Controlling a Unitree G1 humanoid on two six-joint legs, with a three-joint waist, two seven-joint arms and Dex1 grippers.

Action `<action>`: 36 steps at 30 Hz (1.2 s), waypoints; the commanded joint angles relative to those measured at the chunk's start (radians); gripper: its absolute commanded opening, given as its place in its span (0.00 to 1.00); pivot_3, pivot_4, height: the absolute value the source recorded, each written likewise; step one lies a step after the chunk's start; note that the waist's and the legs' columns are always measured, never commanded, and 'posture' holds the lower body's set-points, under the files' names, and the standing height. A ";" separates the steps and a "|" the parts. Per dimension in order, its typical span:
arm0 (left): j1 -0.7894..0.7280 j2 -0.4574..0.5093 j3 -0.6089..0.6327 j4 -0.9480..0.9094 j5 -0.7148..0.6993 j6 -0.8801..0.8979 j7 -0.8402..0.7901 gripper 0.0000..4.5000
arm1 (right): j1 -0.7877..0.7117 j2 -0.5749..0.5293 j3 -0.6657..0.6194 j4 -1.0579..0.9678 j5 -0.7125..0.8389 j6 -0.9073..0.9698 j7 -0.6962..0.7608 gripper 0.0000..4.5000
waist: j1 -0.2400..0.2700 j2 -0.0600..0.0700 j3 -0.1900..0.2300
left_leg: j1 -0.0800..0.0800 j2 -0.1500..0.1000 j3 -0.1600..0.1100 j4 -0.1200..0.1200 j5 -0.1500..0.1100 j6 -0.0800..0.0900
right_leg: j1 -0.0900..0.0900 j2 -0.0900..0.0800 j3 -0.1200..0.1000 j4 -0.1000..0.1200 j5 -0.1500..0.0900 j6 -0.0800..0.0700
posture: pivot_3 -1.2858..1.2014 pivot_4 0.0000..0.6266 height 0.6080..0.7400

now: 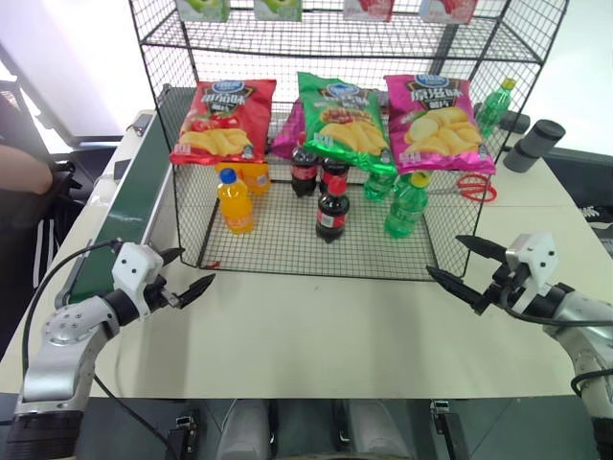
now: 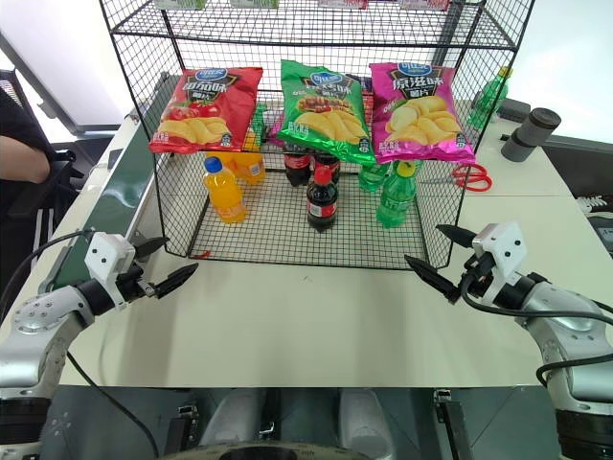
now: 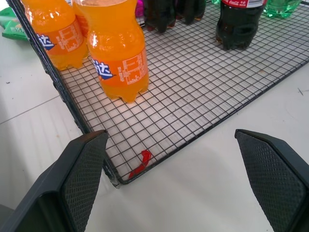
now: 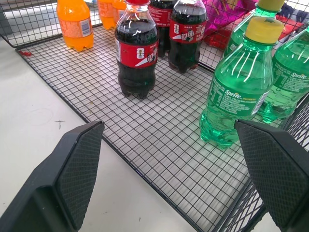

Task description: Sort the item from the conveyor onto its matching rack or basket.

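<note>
Worktop (image 1: 316, 335): bare in front of rack front edge.
Left gripper (image 1: 180, 275): jaws wide, empty, near rack's front left corner.
Right gripper (image 1: 466, 264): jaws wide, empty, near front right corner.
Rack (image 1: 316, 251) floor: three cola bottles, front one (image 1: 331, 213) upright mid-floor.
Conveyor (image 1: 129, 206): along rack's left side.
Chip bags (image 1: 342, 120) across front: three.

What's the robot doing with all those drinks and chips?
Right now it holds nothing. Its left gripper and right gripper both hang open over the pale table, in front of the big black wire rack. Inside the rack, small cola bottles with red caps stand beside orange-drink bottles and green soda bottles. Chip bags hang across the front. The dark green conveyor belt runs along the robot's left.
</note>
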 commanded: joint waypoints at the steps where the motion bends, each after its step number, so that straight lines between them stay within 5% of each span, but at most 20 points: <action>1: -0.006 0.001 0.019 -0.003 0.001 -0.020 0.006 1.00 | 0.000 0.007 -0.012 -0.003 -0.002 -0.025 0.005 1.00 | 0.000 0.000 0.000 | 0.000 0.000 0.000 0.000 0.000 0.000 | 0.000 0.000 0.000 0.000 0.000 0.000 | 0.52 0.24 1.00; 36: 0.076 -0.013 0.030 -0.074 0.012 -0.031 0.053 1.00 | 0.001 0.030 0.008 0.020 -0.006 -0.061 0.028 1.00 | 0.000 0.000 0.000 | 0.001 0.000 0.000 0.001 0.000 0.000 | 0.001 0.000 0.000 0.001 0.000 0.000 | 0.52 0.24 1.00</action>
